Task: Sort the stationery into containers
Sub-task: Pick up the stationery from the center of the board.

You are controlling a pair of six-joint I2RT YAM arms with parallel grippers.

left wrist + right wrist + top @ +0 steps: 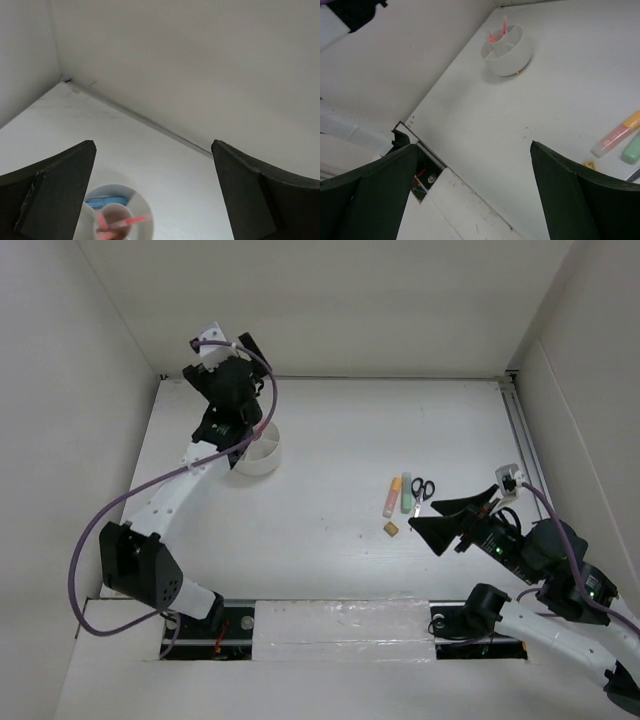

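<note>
Plainly, each set of jaws gapes wide, holding nothing.
Far left, the left claw (pixel 153 145) hangs over the white cup (pixel 262 455), pens (pixel 122 220) inside; the right claw (pixel 422 516) sits beside highlighters (pixel 391 497), scissors (pixel 423 488) and eraser (pixel 391 529), touching none.

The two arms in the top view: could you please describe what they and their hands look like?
Both arms have white links and black joint housings: left arm, right arm. A purple cable loops along each. Each hand is black with two broad, wedge-shaped fingers: left hand, right hand.
</note>
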